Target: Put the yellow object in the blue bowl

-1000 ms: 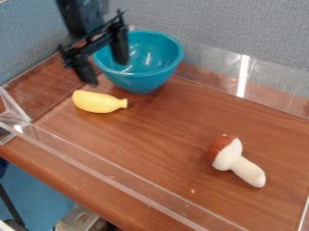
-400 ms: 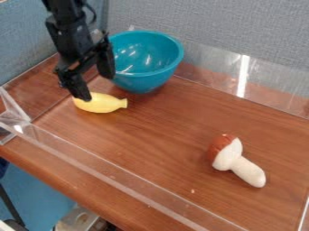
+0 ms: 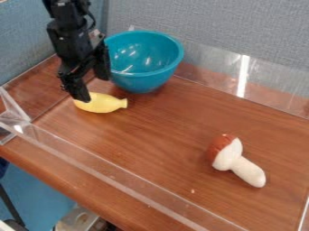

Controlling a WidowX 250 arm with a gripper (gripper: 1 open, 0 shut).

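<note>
The small, smooth yellow plastic toy (image 3: 101,104), banana-like and tapered at one end, lies on the brown wooden tabletop (image 3: 151,149), outside the bowl, with its narrow tip pointing toward the middle of the table. The black robot gripper (image 3: 81,87) is right at the toy, its lower fingertip overlapping the toy's upper edge in this view; whether the two touch, I cannot tell. The fingers are spread wide and have hold of nothing. The arm above them comes down from the top left of the view.

Just behind the toy, toward the back of the table, sits the round, deep, glossy teal-blue plastic bowl (image 3: 145,61), upright, its open mouth facing up. In the picture the gripper's right-hand side overlaps the bowl's left edge.

Well apart from both, on the right side of the table, a cream mushroom toy with a red-brown cap (image 3: 236,161) lies on its side, its stem pointing toward the lower right. A clear plastic piece (image 3: 13,117) stands at the left edge of the view, and grey textured panels (image 3: 241,27) rise behind the table. Below the table's left edge, a blue surface (image 3: 36,194) shows.
</note>
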